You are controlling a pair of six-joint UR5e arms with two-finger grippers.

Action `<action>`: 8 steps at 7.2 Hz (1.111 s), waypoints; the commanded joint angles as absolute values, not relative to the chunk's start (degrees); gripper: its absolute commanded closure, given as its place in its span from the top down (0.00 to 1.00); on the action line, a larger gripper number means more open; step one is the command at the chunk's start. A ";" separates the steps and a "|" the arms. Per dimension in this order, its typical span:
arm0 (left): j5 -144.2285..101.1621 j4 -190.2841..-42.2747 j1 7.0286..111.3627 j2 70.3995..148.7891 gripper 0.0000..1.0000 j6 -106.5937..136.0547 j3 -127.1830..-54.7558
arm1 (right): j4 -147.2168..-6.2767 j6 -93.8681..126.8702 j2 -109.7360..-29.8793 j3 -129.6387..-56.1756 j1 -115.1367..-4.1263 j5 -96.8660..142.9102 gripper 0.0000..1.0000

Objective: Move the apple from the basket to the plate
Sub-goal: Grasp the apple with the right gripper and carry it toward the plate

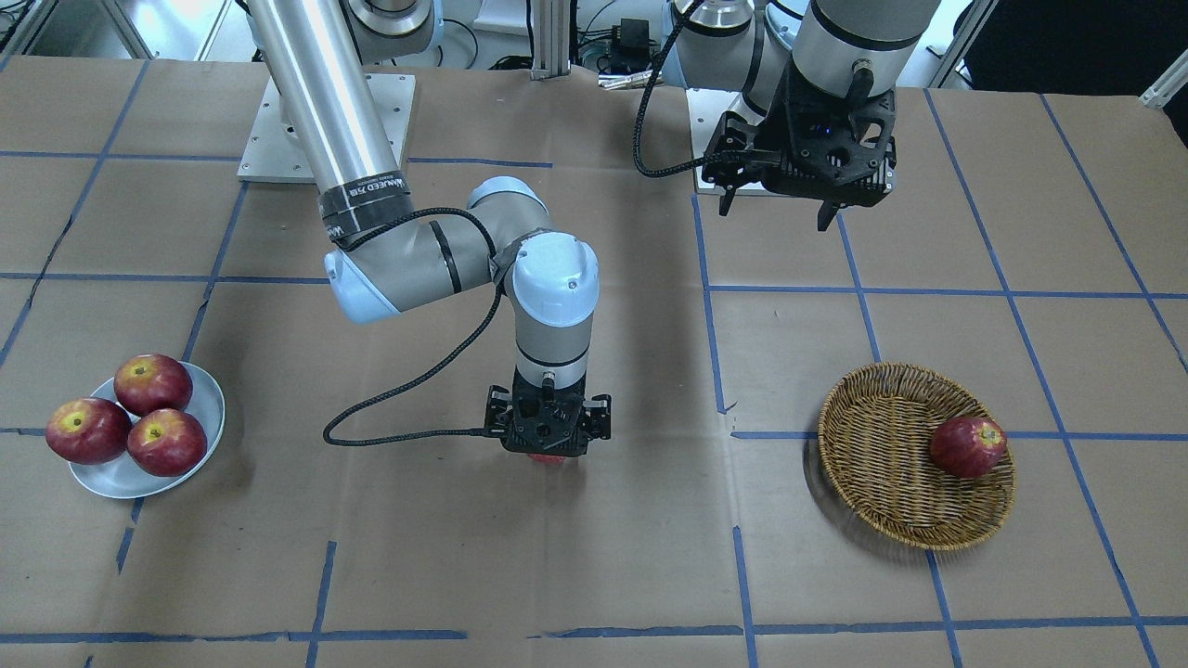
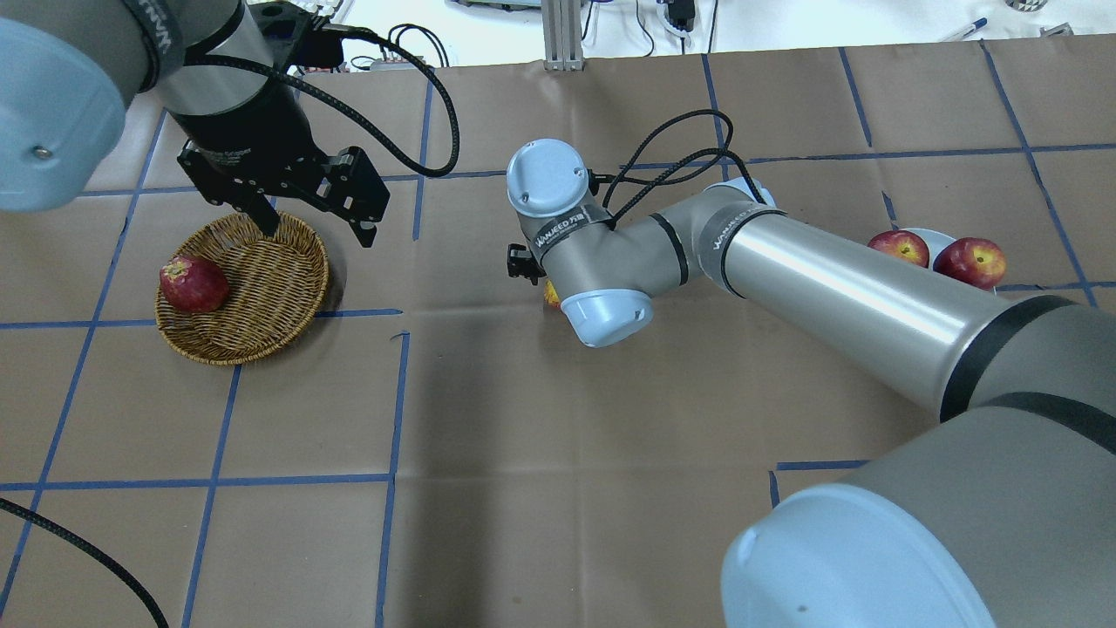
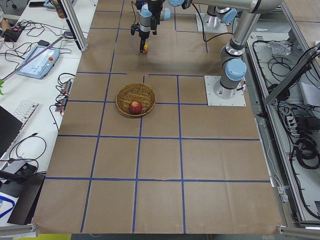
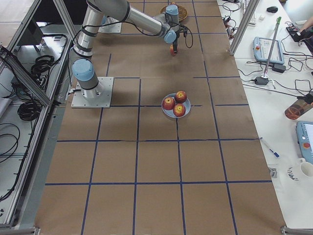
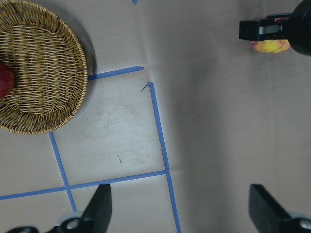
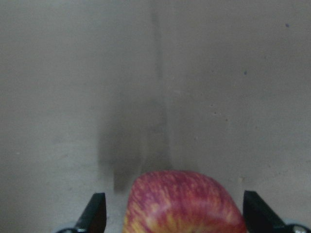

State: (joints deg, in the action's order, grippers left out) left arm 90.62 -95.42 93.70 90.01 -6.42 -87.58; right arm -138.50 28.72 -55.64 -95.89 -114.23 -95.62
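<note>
A pinkish-red apple [image 6: 184, 204] with pale yellow streaks sits at the table's middle, between the fingers of my right gripper [image 1: 549, 447]. That gripper points straight down, open, with a gap on one side of the apple. Only slivers of the apple show in the front view [image 1: 549, 457] and the overhead view [image 2: 551, 295]. The wicker basket [image 1: 882, 445] holds one darker red apple [image 1: 968, 446]. My left gripper [image 2: 319, 233] hovers open and empty above the table, clear of the basket. The pale plate [image 1: 111, 478] holds three red apples.
The table is brown paper with blue tape lines. The right arm's long link [image 2: 837, 288] stretches low across the table between the plate and the middle. The basket [image 5: 39, 73] and the right gripper's body [image 5: 272, 30] show in the left wrist view.
</note>
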 commanded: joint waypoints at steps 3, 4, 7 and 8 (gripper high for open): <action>90.62 -95.27 93.60 90.00 0.99 -6.59 -87.80 | -139.22 28.21 -58.43 -97.73 -112.86 -95.80 0.46; 90.53 -94.58 93.60 90.26 0.99 -6.50 -87.80 | -138.70 26.91 -61.41 -98.26 -111.72 -95.89 0.46; 90.62 -92.81 93.52 90.18 0.99 -6.50 -89.20 | -124.31 9.92 -76.50 -101.49 -96.66 -95.45 0.46; 90.62 -92.73 93.52 90.00 0.99 -6.68 -89.38 | -124.63 0.27 -80.38 -105.86 -89.37 -94.93 0.47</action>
State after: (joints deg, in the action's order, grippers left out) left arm 90.61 -92.88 93.52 90.23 -6.57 -89.00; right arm -126.32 11.13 -74.88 -101.61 -97.94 -95.45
